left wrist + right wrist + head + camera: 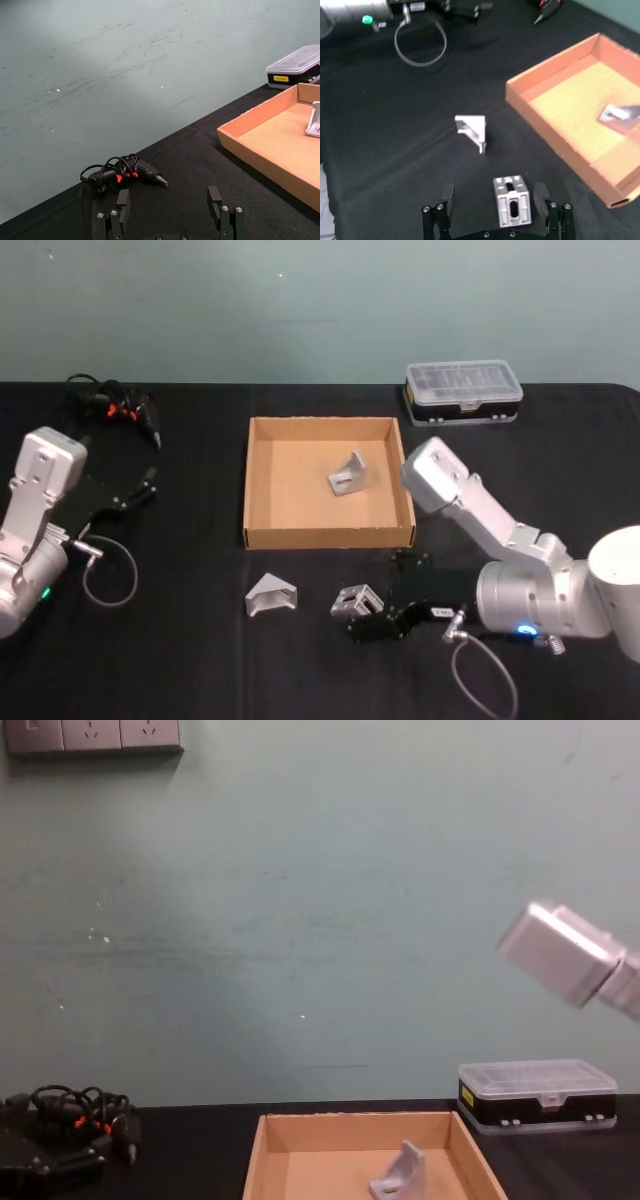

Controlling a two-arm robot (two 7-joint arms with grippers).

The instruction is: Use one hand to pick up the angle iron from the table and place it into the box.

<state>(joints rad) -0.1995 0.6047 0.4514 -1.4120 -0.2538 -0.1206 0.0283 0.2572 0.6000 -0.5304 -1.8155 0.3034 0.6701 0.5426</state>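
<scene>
I saw one angle iron (347,473) in the box (326,537), my right gripper (494,190) spread just short of a second angle iron (512,206) on the table (180,660), and my left gripper (169,194) parked with fingers apart.

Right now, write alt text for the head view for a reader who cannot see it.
The right gripper, open, hovers just short of a metal bracket on the black table in front of a cardboard box that holds another bracket. A third bracket lies loose to its left; the left gripper rests open at the far left.
</scene>
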